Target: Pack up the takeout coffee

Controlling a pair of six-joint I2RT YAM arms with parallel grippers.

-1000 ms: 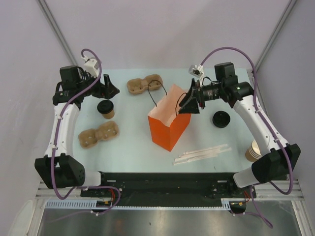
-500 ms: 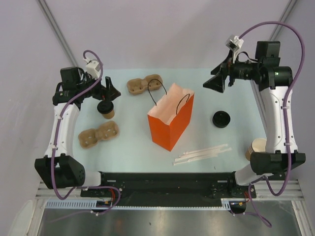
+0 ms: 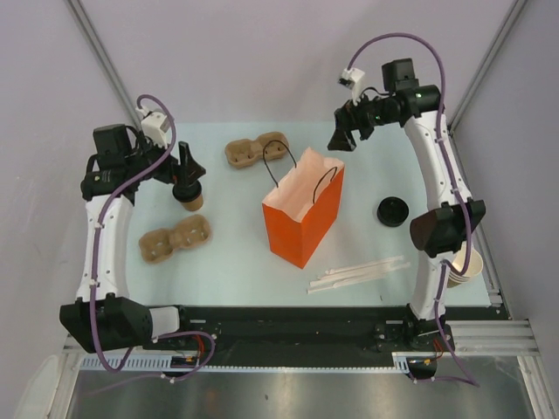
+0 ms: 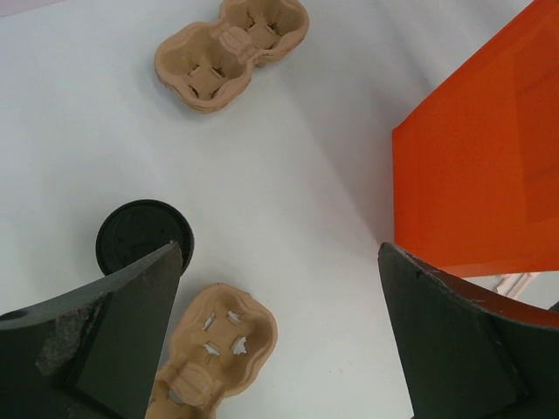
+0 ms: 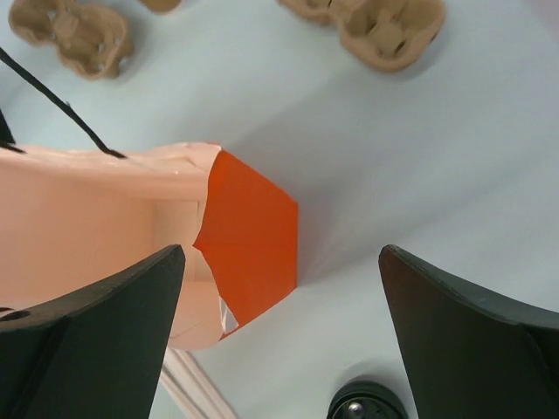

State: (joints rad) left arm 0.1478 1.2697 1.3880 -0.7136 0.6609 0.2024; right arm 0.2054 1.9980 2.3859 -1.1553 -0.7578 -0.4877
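Reaching step: your left gripper, fingers apart, hangs high up, still some way from the takeout coffee standing left of the orange bag; straddle it next. Right gripper, fingers spread, holds nothing.

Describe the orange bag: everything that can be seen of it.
The orange bag is a paper carrier, bright orange outside and pale pinkish inside. It stands upright near the middle of the table, its mouth open upward. Thin black cord handles loop up from the rim. The paper looks crisp, with sharp corner folds. The bottom of its inside is hidden, so contents cannot be told. Nothing but the table appears to touch it.
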